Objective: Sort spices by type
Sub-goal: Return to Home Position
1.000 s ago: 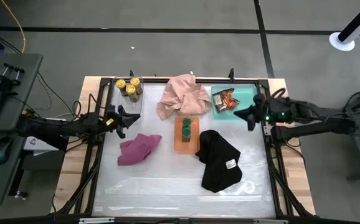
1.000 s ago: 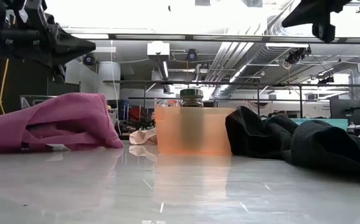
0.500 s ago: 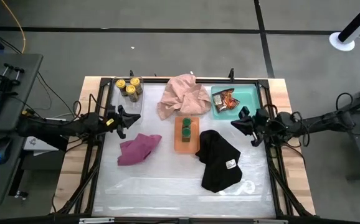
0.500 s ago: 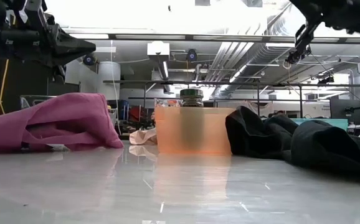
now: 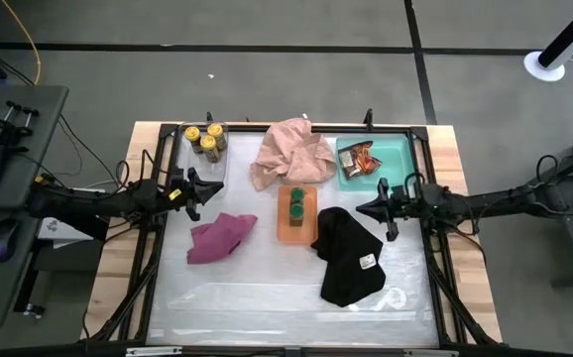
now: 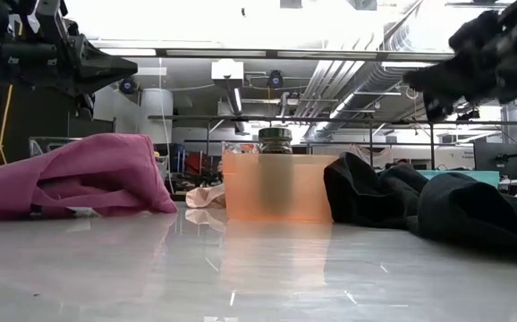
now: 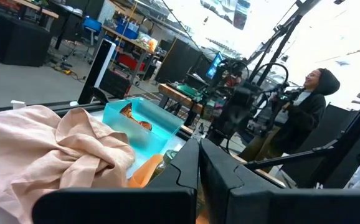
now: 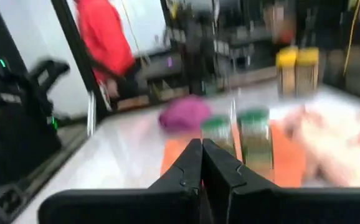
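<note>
Several yellow-lidded jars (image 5: 207, 139) stand in a clear tray at the far left. Two green-lidded jars (image 5: 295, 201) stand on the orange tray (image 5: 296, 230); they also show in the right wrist view (image 8: 253, 124). Red-brown packets (image 5: 359, 159) lie in the teal tray (image 5: 391, 151) at the far right. My left gripper (image 5: 215, 188) is shut and empty, above the table between the yellow jars and the magenta cloth (image 5: 220, 236). My right gripper (image 5: 360, 210) is shut and empty, above the black cloth's (image 5: 348, 256) far edge, pointing at the orange tray.
A pink cloth (image 5: 291, 151) lies bunched at the far middle, between the clear tray and the teal tray. The black cloth spreads toward the near right. The table's nearest strip is bare white surface (image 5: 267, 302). A person shows beyond the table in the left wrist view (image 7: 311, 106).
My right gripper has moved from beside the teal tray toward the table's near edge and left, and has come down lower, ending over the black cloth's far edge. It stays shut and empty. No object has moved.
</note>
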`<state>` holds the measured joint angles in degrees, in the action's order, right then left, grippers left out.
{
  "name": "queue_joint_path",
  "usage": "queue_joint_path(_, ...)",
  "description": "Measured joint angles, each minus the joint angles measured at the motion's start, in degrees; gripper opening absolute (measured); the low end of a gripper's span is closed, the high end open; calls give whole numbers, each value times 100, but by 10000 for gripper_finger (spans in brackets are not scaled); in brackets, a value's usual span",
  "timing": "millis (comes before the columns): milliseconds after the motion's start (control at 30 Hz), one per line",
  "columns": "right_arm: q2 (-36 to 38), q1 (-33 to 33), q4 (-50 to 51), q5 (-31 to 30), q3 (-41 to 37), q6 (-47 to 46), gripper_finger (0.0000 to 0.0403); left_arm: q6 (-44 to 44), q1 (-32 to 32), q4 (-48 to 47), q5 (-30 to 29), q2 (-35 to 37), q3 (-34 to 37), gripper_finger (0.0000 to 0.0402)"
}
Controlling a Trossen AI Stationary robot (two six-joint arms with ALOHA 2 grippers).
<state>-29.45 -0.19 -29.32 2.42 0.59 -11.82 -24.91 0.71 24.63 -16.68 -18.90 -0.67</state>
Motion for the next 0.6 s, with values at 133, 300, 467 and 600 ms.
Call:
queue_joint_path(133, -9, -22, 859, 23, 1, -79, 0, 0, 0, 2, 0, 0, 0, 0)
queue_joint_path(300, -8, -18, 1467, 55, 1, 266, 0, 0, 0, 0, 0, 0, 0, 0)
queue_joint_path(467, -9, -16, 2152, -77, 1, 793, 0, 0, 0, 0, 0, 0, 0, 0)
queue_joint_path(600, -9, -18, 2608, -644, 1, 629, 0, 0, 0, 0, 0, 0, 0, 0)
